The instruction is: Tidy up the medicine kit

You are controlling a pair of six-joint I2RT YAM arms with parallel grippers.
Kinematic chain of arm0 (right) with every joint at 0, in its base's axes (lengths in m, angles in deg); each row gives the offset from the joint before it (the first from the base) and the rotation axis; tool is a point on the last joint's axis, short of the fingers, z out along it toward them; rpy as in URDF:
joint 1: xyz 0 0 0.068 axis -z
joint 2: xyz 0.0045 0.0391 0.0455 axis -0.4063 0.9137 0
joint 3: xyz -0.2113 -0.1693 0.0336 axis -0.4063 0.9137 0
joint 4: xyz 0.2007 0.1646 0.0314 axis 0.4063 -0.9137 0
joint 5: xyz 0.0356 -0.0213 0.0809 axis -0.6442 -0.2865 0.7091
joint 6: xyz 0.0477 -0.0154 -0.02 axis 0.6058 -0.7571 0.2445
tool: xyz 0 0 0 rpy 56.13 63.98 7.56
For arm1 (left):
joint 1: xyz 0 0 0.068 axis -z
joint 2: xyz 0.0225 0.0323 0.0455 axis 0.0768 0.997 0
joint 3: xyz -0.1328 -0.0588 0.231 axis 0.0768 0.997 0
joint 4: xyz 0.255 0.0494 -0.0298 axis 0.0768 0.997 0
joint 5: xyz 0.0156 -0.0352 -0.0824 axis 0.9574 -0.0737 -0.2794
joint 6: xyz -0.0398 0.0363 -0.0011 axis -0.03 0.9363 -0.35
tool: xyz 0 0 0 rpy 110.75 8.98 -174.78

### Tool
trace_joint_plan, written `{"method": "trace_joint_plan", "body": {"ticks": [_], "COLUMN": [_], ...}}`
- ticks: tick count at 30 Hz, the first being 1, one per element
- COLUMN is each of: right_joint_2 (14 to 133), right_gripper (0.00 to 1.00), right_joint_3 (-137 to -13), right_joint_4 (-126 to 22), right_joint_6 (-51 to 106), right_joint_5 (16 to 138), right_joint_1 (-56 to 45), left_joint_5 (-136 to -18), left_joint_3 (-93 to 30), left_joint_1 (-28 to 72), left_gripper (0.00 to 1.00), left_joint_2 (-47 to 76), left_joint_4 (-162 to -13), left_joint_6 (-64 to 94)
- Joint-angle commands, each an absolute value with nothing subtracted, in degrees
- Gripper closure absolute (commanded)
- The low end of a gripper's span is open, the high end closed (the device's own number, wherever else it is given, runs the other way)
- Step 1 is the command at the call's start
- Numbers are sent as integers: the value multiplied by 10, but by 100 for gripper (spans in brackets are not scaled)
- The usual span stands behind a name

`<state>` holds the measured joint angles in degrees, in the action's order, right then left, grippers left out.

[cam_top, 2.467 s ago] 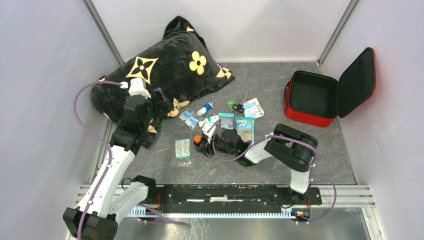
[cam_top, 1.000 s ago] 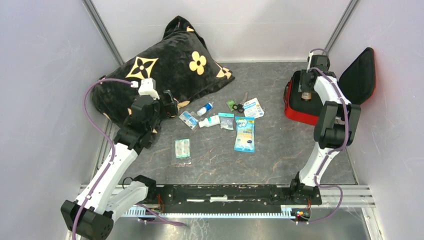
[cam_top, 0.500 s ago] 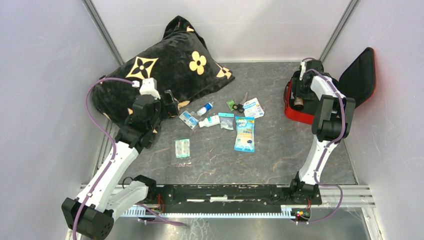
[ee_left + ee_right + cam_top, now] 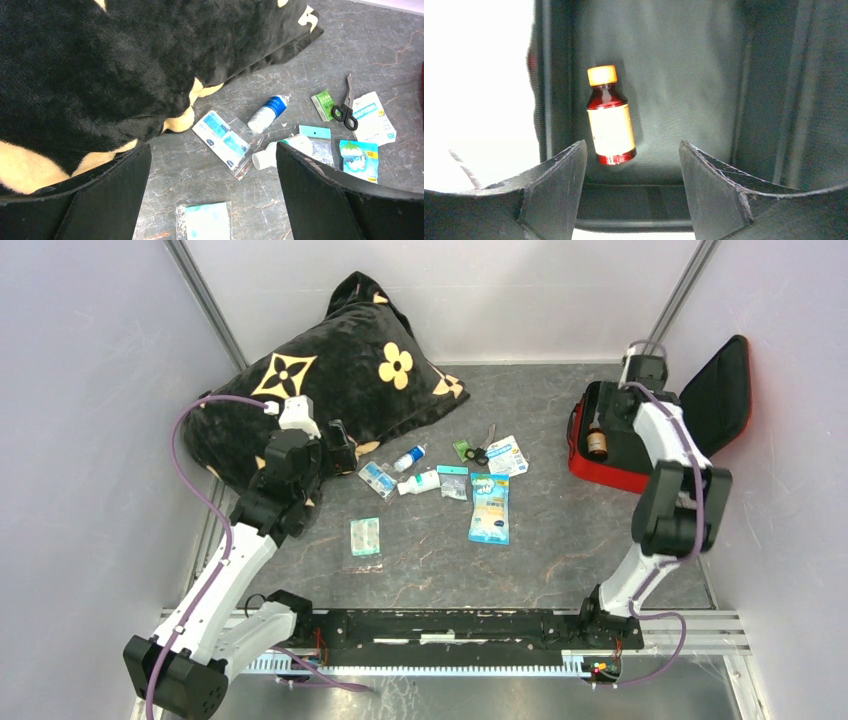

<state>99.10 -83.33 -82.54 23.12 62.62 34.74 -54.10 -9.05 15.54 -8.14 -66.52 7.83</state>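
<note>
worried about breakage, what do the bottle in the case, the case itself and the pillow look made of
Bottle: glossy see-through glass or hard plastic, cannot tell which; the orange cap looks plastic. Medicine kit: rigid red shell holding its shape, matte black fabric-like lining. Pillow: soft black plush, fuzzy nap visible.

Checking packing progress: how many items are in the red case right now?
1: an orange-capped bottle lying near the left wall of the case. Part of the interior is hidden, so there may be more.
</note>
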Motion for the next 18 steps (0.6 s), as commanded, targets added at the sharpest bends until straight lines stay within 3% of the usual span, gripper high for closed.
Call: {"method": "trace_joint_plan", "body": {"ticks": [1, 9, 18], "right_joint_2": [820, 698, 628], "right_gripper": [26, 27, 28], "right_joint_3": [-789, -690, -456], "right_joint_4": [-708, -656, -573], "right_joint_6": [292, 371, 426], "right_joint_5": [637, 721, 796], "right_joint_1": [347, 226, 94], "left_joint_5": [-543, -630, -655], "left_joint_3": [-103, -115, -82], "left_joint_1": [152, 163, 288], "left_gripper": [0, 0, 0], "left_joint_2": [-78, -38, 24], "left_joint_4": [-683, -698, -773], "left_joint_6": [95, 59, -20]}}
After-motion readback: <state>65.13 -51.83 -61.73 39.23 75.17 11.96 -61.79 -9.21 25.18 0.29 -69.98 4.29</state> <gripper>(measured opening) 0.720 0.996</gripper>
